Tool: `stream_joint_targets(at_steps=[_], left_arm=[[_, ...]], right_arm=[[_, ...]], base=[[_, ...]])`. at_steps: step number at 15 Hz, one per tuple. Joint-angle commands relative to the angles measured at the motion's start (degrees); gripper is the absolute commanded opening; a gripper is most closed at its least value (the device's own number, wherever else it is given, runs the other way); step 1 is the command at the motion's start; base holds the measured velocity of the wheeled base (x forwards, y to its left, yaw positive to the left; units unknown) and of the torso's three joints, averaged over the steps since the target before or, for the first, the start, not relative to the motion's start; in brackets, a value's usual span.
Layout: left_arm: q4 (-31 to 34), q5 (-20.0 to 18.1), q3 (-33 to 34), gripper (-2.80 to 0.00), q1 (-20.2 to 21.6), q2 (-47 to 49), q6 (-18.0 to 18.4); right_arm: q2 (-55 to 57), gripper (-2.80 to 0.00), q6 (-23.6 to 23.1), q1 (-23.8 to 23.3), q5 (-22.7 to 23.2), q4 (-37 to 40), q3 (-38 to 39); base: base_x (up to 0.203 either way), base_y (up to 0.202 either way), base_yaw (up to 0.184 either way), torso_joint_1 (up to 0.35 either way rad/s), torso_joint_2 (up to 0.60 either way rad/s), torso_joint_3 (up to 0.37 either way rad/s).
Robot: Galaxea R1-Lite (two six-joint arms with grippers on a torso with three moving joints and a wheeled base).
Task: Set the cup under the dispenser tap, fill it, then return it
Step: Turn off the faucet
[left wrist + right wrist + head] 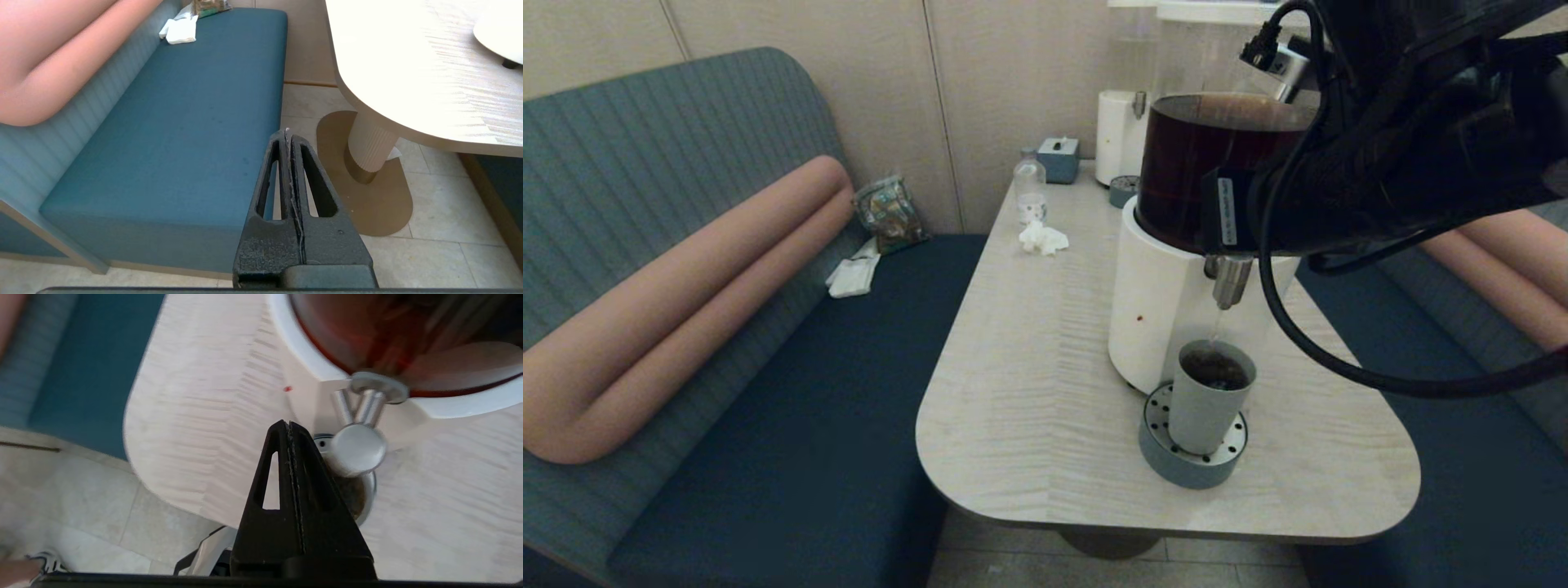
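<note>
Cup [1210,394] sits on drip tray [1191,457] right under tap [1230,281], w/ dispenser [1176,302] touching tray behind, so approach from back or straight above is blocked. Right arm [1405,139] hangs over the dispenser's right side; its cable [1339,359] loops just right of cup. Worktop [1029,392] left and front of tray is bare; tissue [1043,238], bottle [1029,189] etc. well apart at far end.

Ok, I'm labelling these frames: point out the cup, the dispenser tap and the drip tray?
cup [1205,412]: head view, grey outer wall.
dispenser tap [1230,282]: head view, steel spout body.
drip tray [1176,467]: head view, blue-grey side wall.
</note>
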Motion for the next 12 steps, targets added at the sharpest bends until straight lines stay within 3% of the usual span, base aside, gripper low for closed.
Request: stream_joint_targets(at_steps=[1,12], left_arm=[[-0.04,0.05,0.0,-2.8,0.0,0.07,-0.04],[-0.04,0.05,0.0,-2.8,0.0,0.07,-0.04]], right_arm=[[1.1,-2.8,0.28,-0.94,-0.16,0.23,-0.01],[3.48,-2.8,-0.94,-2.59,-0.9,-2.23,-0.01]], base=[[0.0,0.0,0.0,0.0,0.0,0.0],[0.0,0.0,0.0,0.0,0.0,0.0]])
